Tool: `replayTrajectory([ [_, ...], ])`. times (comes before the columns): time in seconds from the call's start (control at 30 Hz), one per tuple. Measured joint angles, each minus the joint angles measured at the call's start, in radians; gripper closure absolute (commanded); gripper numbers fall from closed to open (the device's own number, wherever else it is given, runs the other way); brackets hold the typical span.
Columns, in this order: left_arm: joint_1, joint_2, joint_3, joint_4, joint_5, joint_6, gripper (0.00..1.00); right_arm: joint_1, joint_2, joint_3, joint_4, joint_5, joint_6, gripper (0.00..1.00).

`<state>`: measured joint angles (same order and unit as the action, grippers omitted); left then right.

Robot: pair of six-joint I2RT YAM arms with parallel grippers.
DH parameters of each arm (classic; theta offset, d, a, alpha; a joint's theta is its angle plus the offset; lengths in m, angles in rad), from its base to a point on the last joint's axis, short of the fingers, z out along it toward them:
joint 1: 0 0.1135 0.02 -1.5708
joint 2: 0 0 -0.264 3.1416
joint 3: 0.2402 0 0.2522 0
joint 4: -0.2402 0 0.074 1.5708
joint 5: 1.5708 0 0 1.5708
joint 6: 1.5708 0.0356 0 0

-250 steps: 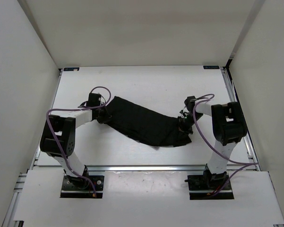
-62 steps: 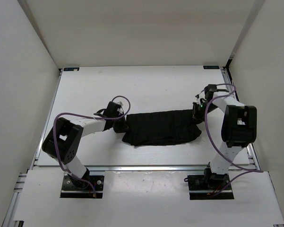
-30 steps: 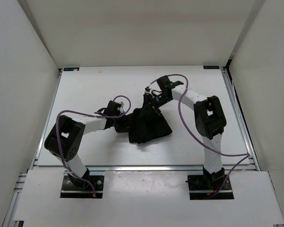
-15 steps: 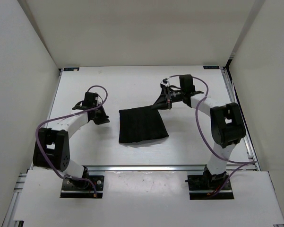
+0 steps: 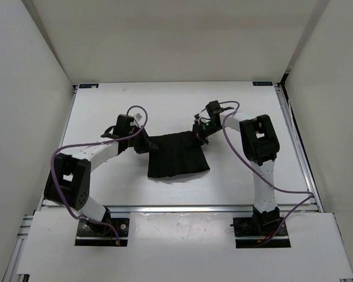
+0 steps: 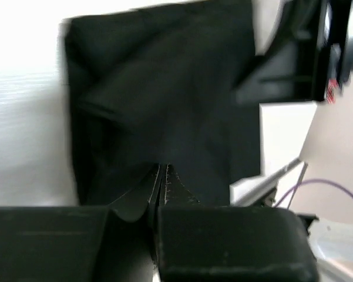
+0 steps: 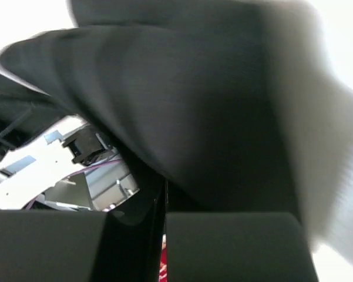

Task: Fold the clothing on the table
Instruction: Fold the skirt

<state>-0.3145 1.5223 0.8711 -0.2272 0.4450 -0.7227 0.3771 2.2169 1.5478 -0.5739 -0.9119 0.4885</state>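
The black pleated skirt of soft matte fabric (image 5: 177, 157) lay as a compact trapezoid, apparently already doubled over, near the middle of the flat white tabletop with silver rail edging (image 5: 106, 106), its wider hem toward the arms' bases. By that look, the fold was partly done and the step in hand was taking hold of the two far corners for another fold or a tidying pull.

The left gripper (image 5: 145, 145) sat at the skirt's far left corner. In the left wrist view its jaws were drawn almost together, with no cloth between the tips and the skirt lying beyond them.

The right gripper (image 5: 198, 133) sat at the far right corner. Its jaws were pressed together, and in the right wrist view cloth rose straight from the tips, so it seemed to grip the edge, though blur hid how much.

The next move likely called for both arms to lift evenly and carry the far edge toward the near hem, keeping the layers from slipping apart.
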Motion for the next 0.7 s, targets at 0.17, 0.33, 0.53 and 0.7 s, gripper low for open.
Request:
replayTrajectory([
  [0.17, 0.043, 0.097, -0.055, 0.061, -0.043, -0.022, 1.00, -0.009, 0.013, -0.028, -0.079, 0.061, -0.027, 1.00],
  [0.33, 0.051, 0.210, -0.052, 0.129, -0.056, -0.039, 1.00, -0.009, -0.017, -0.090, -0.113, 0.089, -0.056, 0.99],
  [0.53, 0.024, 0.281, -0.006, 0.220, -0.037, -0.074, 1.00, -0.012, -0.124, -0.144, -0.156, 0.126, -0.089, 0.92],
  [0.7, 0.044, 0.263, 0.001, 0.190, -0.037, -0.071, 0.74, -0.055, -0.285, -0.151, -0.147, 0.153, -0.106, 0.40],
])
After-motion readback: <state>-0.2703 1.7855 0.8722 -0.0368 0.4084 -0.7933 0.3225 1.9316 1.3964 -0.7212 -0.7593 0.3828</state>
